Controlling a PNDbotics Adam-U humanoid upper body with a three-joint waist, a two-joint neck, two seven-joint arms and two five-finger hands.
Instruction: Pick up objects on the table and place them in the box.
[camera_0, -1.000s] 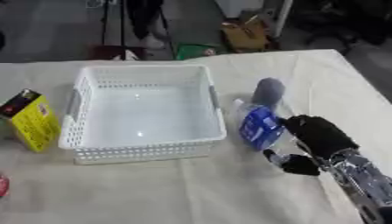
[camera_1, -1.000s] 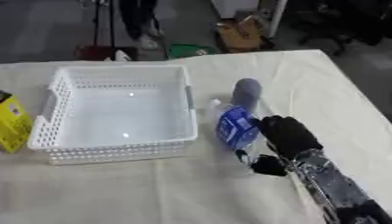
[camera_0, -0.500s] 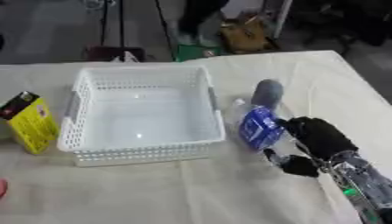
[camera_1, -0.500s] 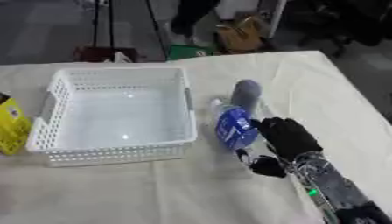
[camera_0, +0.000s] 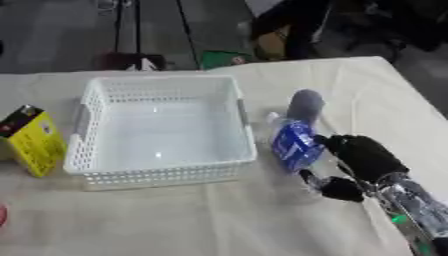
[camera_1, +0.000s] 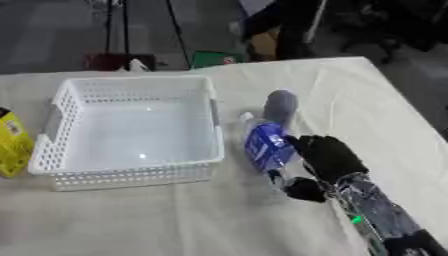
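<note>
1. Where the cream cloth covers it, the table (camera_0: 175, 220) carries everything, reaching from the near edge to the far edge.
2. The white basket (camera_0: 162, 131) sits left of the middle, its mesh walls upright, nothing inside it that I can see.
3. My right hand (camera_0: 360, 159) comes in from the near right corner, fingers open at the bottle, thumb low by its near end.
4. The clear bottle (camera_0: 294, 143) with the blue label lies on its side just right of the basket, not yet in my grasp, its far end beside the grey thing.
5. A yellow box (camera_0: 31, 141) stands near the left edge, just beside the basket's left wall.
6. A grey rounded thing (camera_0: 305, 103) lies beyond the bottle, toward the far edge; whether they touch, I cannot tell.
7. A red sliver (camera_0: 3, 216) shows at the left edge, near the front.
</note>
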